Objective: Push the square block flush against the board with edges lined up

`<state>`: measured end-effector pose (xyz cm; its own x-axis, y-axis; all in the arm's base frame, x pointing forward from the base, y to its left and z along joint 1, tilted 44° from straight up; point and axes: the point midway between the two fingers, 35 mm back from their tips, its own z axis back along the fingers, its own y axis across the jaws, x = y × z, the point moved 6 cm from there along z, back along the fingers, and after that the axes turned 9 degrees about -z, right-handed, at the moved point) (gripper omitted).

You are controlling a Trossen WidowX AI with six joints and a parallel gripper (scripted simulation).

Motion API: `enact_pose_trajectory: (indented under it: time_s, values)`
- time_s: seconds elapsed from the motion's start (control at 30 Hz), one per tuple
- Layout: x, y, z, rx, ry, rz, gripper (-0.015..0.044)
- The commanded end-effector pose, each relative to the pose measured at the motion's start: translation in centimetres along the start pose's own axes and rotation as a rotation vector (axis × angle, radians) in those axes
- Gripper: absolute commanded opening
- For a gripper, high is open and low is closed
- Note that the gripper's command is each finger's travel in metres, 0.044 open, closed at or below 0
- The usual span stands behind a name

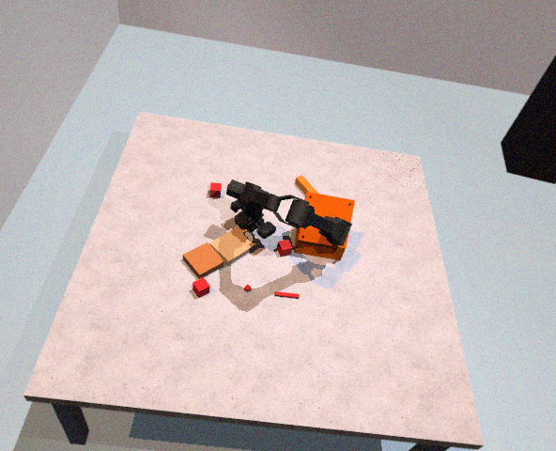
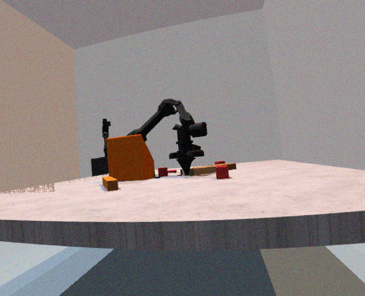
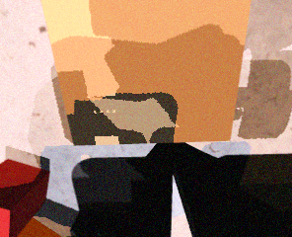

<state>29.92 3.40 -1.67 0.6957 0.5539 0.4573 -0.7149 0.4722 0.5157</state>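
The darker orange square block (image 1: 203, 259) (image 2: 232, 166) lies flat at the far end of the lighter tan board (image 1: 232, 246) (image 2: 205, 169) (image 3: 200, 89). Their facing sides look touching or nearly so; the top view does not show clearly which. Their side edges look roughly in line. The block is not seen in the wrist view. My gripper (image 1: 257, 242) (image 2: 186, 174) (image 3: 167, 141) is shut and empty, pointing down, with its tips low at the board's near end, on the side away from the block. Contact there is unclear.
Red cubes stand near the arm base (image 1: 284, 248) (image 2: 162, 172), beside the block (image 1: 201, 287), and farther off (image 1: 215, 190) (image 2: 222, 172). A tiny red cube (image 1: 247, 287) and thin red bar (image 1: 286, 294) lie nearby. An orange box (image 1: 331, 209) (image 2: 128, 159) and orange bar (image 1: 304, 184) (image 2: 110, 184) are behind.
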Motion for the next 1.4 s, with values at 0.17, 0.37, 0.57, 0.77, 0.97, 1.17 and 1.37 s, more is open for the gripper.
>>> enact_pose_trajectory:
  time_s: [0.17, 0.37, 0.57, 0.77, 0.97, 1.17, 1.37]
  values:
    - [1.1, 0.1, 0.0, -0.001, -0.007, 0.007, 0.0000]
    - [1.6, 0.2, 0.1, -0.001, -0.008, 0.007, 0.0000]
    - [2.1, 0.3, 0.1, 0.000, -0.008, 0.007, 0.0000]
    - [2.2, 0.3, 0.1, 0.000, -0.008, 0.007, 0.0000]
    - [1.3, 0.1, 0.1, -0.001, -0.007, 0.007, 0.0000]
    - [0.3, -0.1, 0.0, -0.001, -0.007, 0.007, 0.0000]
    - [-0.7, -0.3, 0.0, -0.001, -0.007, 0.007, 0.0000]
